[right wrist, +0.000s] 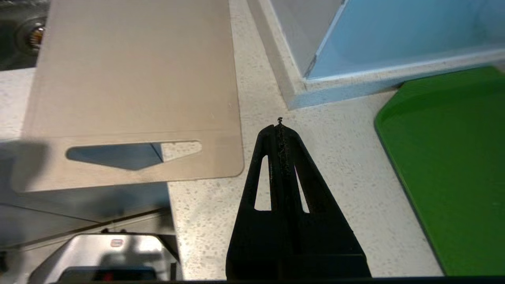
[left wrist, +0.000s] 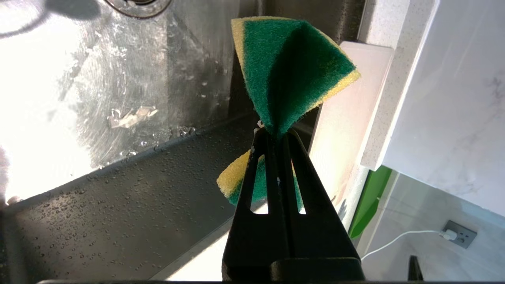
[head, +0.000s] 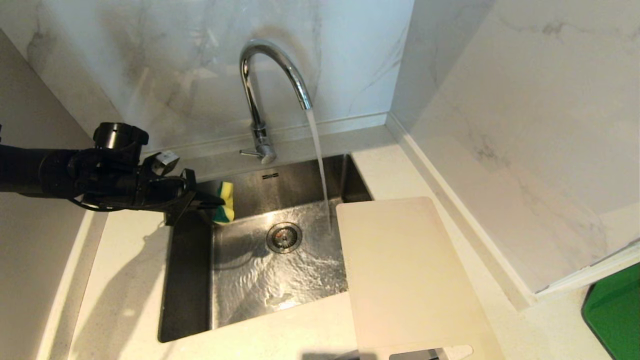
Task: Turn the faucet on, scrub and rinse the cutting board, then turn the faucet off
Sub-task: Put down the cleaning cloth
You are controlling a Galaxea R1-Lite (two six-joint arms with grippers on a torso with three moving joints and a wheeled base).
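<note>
Faucet (head: 272, 75) running; cutting board (head: 405, 275) dry on the counter.
Left gripper (head: 212, 202) pinches a green-and-yellow sponge (head: 226, 202) over the sink's (head: 187, 280) left side. Right gripper (right wrist: 280, 126), clenched empty, hovers above the countertop (right wrist: 335, 177) beside the board's handle end.

Polished chrome gleams on the faucet (head: 270, 75) above a brushed stainless-steel sink (head: 190, 280), its wet floor glinting. The cutting board (head: 405, 275) is smooth, matt plastic; the sponge (left wrist: 288, 75) pairs coarse green scouring fibre with soft yellow foam. Speckled stone countertop (head: 120, 300) meets glossy marble-look wall panels (head: 525, 125).
</note>
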